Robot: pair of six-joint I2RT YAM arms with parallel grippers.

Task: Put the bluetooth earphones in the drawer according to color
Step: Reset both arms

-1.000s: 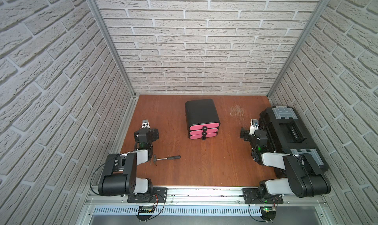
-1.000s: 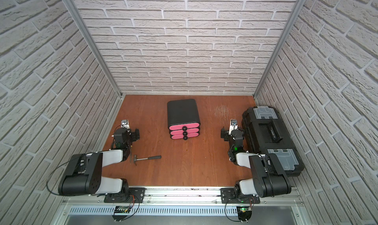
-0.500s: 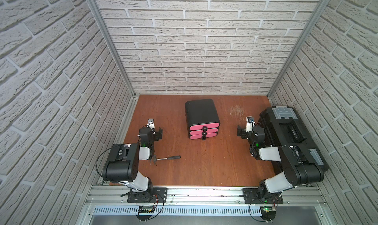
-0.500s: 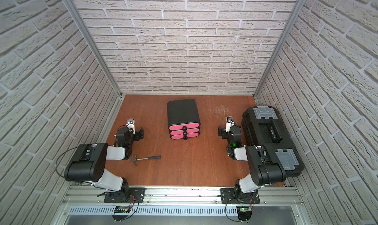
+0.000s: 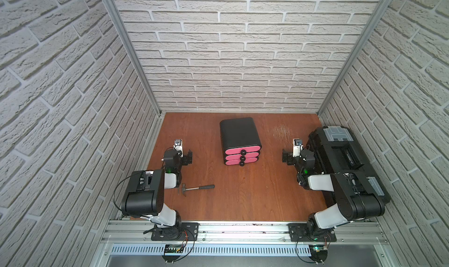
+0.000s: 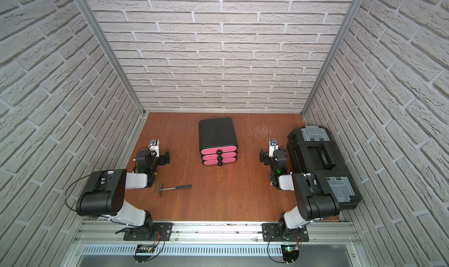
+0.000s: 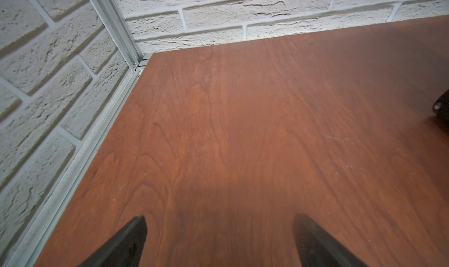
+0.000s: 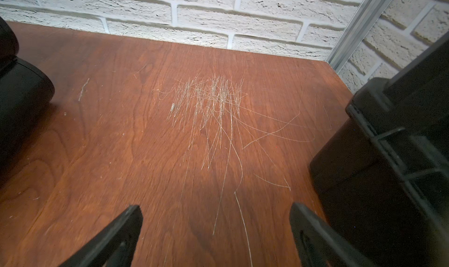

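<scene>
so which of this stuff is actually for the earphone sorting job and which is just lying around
For the job:
- drawer, three pink fronts all shut
- left gripper and right gripper, both open and empty
- no earphones in view

Just lying about:
- hammer
- black toolbox

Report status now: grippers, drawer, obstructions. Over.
Open, empty: left gripper, right gripper. All three fronts of drawer shut; no earphones in view. Loose hammer beside left arm, toolbox beside right; neither blocks drawer.
</scene>
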